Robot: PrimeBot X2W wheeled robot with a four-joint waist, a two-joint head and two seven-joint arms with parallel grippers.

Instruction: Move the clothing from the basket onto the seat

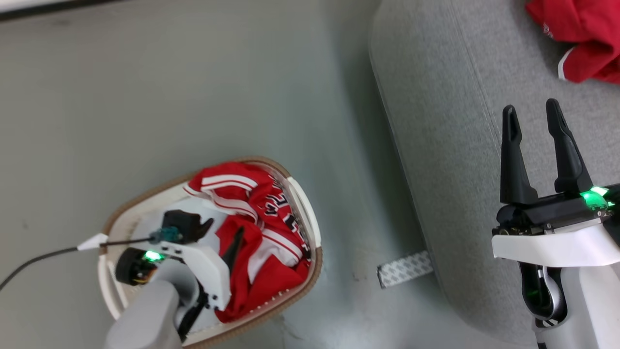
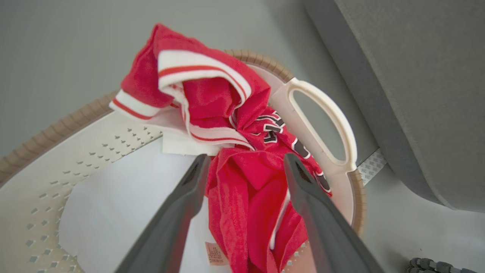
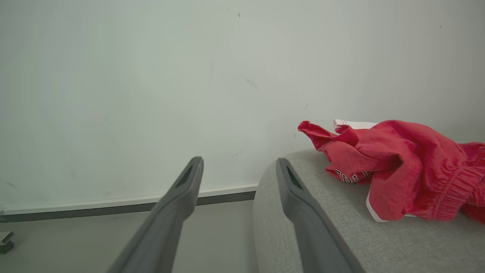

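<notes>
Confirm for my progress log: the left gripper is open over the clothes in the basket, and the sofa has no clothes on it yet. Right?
Wrong on the sofa: a red garment already lies on it, as the right wrist view shows. The rest holds.

Red white-striped clothing [image 1: 252,228]; white brown-rimmed basket [image 1: 310,220]; light grey seat [image 1: 436,121].

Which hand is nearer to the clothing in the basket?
Left. The left hand is in the basket, open just over the clothing; the right hand is open above the sofa.
</notes>
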